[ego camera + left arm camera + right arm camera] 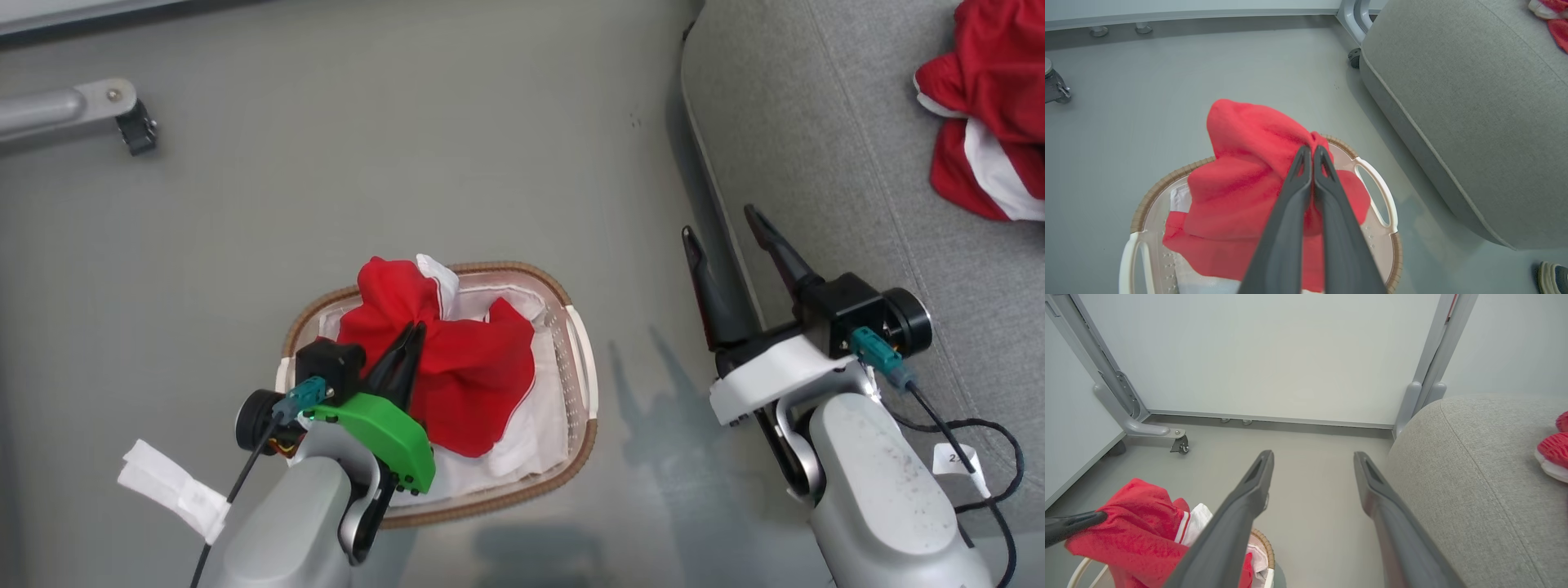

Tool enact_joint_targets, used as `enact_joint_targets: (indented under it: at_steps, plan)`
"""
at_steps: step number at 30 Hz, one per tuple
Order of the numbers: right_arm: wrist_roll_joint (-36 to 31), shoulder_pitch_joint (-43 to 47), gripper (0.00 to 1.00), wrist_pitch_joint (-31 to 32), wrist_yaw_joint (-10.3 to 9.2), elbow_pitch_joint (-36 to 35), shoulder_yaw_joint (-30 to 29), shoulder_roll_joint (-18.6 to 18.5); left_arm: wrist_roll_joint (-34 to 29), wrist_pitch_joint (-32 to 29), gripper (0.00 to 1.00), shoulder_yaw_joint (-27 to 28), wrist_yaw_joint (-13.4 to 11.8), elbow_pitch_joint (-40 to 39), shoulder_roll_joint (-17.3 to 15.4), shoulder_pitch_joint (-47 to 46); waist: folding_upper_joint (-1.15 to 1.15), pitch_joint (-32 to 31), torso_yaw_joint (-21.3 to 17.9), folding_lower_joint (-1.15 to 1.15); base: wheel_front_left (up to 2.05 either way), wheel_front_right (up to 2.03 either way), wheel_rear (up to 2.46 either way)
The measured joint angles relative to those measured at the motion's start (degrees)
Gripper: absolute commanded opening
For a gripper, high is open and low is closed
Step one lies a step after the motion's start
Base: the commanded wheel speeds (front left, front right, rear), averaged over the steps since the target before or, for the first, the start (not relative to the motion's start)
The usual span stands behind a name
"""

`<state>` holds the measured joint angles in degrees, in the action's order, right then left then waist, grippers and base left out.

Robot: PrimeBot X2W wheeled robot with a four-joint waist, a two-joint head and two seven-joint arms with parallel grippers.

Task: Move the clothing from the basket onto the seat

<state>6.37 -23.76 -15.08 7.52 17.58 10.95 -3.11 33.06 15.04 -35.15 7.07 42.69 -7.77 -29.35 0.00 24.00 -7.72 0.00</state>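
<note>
– Clothing (465,376) first: where did we find it?
– We found one red piece bunched in the basket (584,384), heaped above the brown rim, a white-striped edge showing at the basket's far side. A white cloth (535,445) lay under it against the basket's wall.
– And our left gripper (413,330)?
– We had it over the basket, fingers pressed together, a fold of that red piece pinched between the tips. In the left wrist view we saw the fabric drawn up into a peak at the tips and draping down into the basket.
– Was it clear of the basket, then?
– No. We saw its lower part lying inside, on the white cloth.
– What of the right gripper (720,222)?
– We held it to the right of the basket, well apart from it, fingers spread wide, holding nothing.
– And the seat (816,163)?
– We saw it right of the basket too, past that gripper, standing on the grey floor (408,163) and not touching the basket. The gripper's tips stood near its rounded edge.
– Anything on it?
– A second garment (992,90), red and white, lay crumpled there, far right of the basket and farther out than it.
– Anything else near the basket?
– Well to its left we noticed a grey metal leg (57,110) with a black caster (139,131) on the floor.
</note>
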Motion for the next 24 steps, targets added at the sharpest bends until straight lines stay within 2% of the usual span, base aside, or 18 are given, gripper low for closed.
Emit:
enact_joint_targets:
  at_steps: [10, 24]
  plan:
    - [-0.05, 5.16, 1.0, 0.0, 0.0, 1.83, 3.78, -1.18, -8.57, 0.0, 0.0, 9.0, 0.23, -13.35, 2.13, 8.11, 0.0, -9.96, 2.34, -0.01, 0.0, 0.0, 0.0]
    - [0.78, 9.77, 1.0, 0.0, 0.0, 2.8, 7.73, -1.16, -9.53, 0.0, 0.0, 8.76, 0.31, -27.29, 3.08, 9.98, 0.0, -19.1, 3.63, -0.01, 0.0, 0.0, 0.0]
